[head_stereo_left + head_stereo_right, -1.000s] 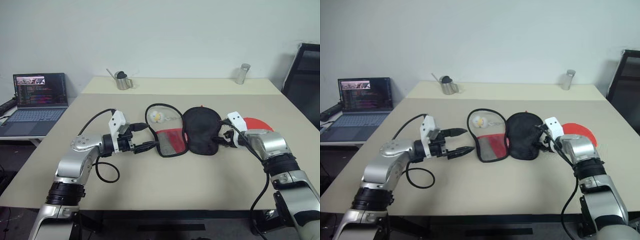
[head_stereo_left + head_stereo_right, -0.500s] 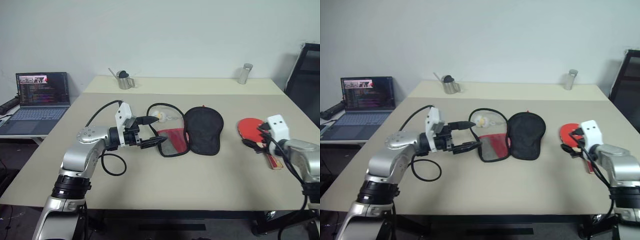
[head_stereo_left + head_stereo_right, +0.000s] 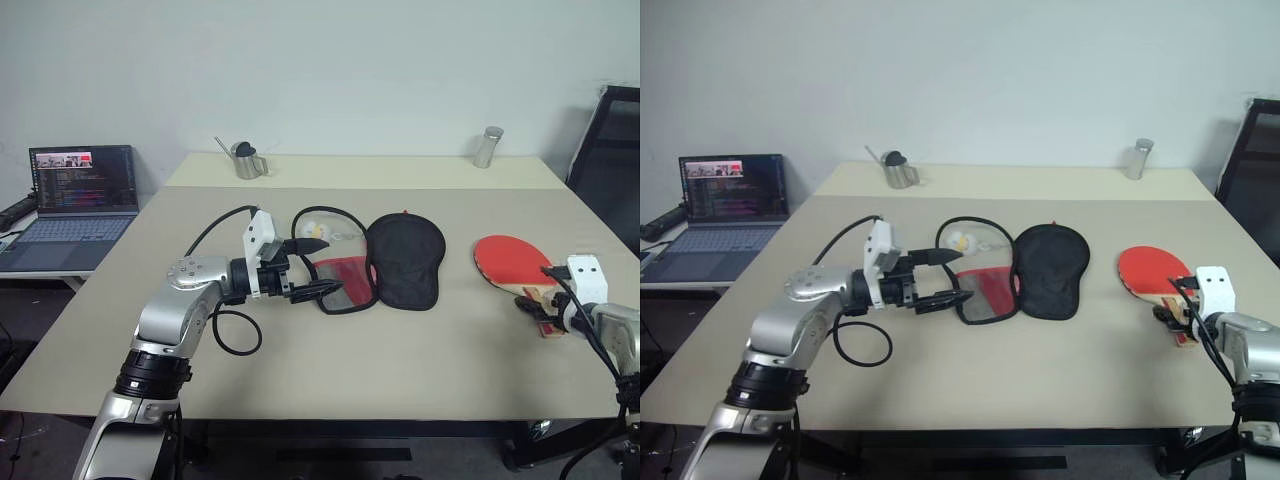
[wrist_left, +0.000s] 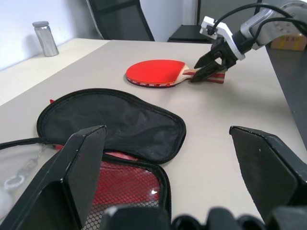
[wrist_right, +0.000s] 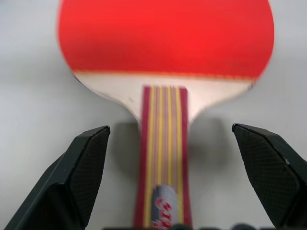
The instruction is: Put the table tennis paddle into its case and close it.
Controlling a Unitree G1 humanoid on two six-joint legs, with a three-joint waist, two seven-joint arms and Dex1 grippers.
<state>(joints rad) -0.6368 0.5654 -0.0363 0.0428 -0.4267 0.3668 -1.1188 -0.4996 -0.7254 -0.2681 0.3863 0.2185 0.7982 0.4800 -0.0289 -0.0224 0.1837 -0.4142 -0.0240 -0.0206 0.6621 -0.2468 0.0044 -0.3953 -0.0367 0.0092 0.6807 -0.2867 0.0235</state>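
Note:
The table tennis paddle (image 3: 510,258) lies flat on the table's right side, red face up, with its striped handle (image 5: 163,153) pointing toward me. My right gripper (image 3: 536,302) is open with one finger on each side of the handle, not closed on it. The case (image 3: 403,262) lies open at the table's centre. Its black half is on the right and its red mesh-pocket half (image 3: 341,279) on the left, with a white-yellow charm (image 3: 312,232) behind it. My left gripper (image 3: 328,266) is open and level at the mesh half's left edge, holding nothing.
An open laptop (image 3: 80,190) sits on a low side table at the left. A metal watering can (image 3: 245,160) and a metal canister (image 3: 487,147) stand on the far table. A black chair (image 3: 610,150) is at the right.
My right gripper left the case's right edge, swung right to the paddle's handle and opened wider. My left gripper edged right toward the case.

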